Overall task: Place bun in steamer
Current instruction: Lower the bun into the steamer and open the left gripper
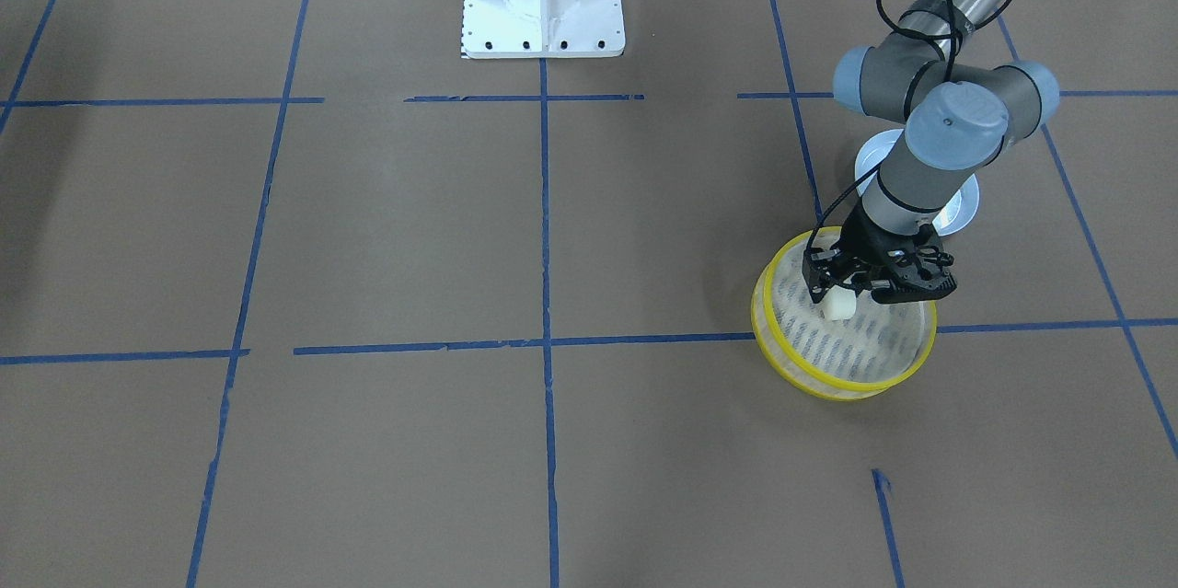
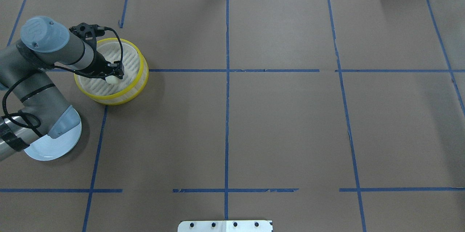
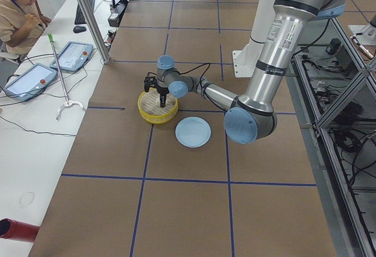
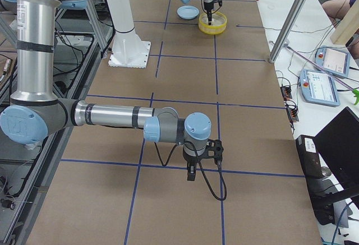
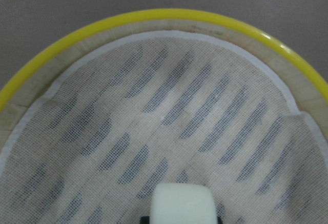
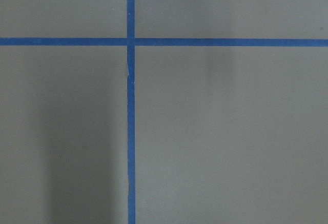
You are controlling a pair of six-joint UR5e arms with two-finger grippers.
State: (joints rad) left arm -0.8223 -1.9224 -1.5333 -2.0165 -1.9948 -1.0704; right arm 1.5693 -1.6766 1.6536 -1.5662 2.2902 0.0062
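**Bun down in the steamer, release under way**

Front-facing: the left gripper [image 1: 837, 301] is opening to release the bun [image 1: 839, 307] inside the steamer [image 1: 828, 383]; whether the bun touches the floor is unclear.
Overhead: the bun sits within the yellow rim, with the blue plate [image 2: 54, 148] nearby.
Right side: the right gripper [image 4: 191, 173] is well apart, and its opening cannot be told.
No writing is readable.

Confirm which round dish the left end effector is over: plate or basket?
The yellow-rimmed basket, not the pale blue plate beside it. The left end effector is releasing the bun over its mesh floor.
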